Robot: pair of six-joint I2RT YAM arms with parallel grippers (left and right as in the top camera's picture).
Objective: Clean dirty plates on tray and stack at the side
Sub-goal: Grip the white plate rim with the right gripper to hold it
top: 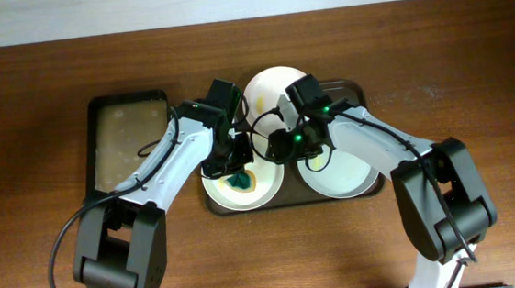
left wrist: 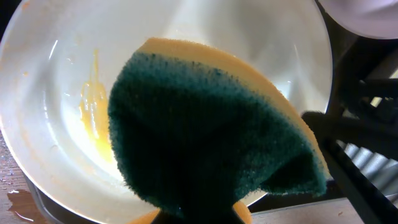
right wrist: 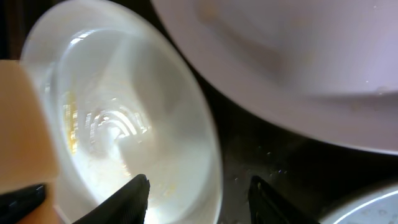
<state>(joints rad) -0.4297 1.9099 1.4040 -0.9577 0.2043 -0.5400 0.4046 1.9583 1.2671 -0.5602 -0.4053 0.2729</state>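
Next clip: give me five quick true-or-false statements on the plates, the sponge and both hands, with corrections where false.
1. Three plates sit on the dark tray. True.
2. The left hand holds a sponge. True.
3. The sponge is yellow all over. False: it has a dark green side on yellow foam.
4. The plate under the sponge is spotless. False: it carries a yellow smear.
5. The right hand is clamped shut. False: it is open.
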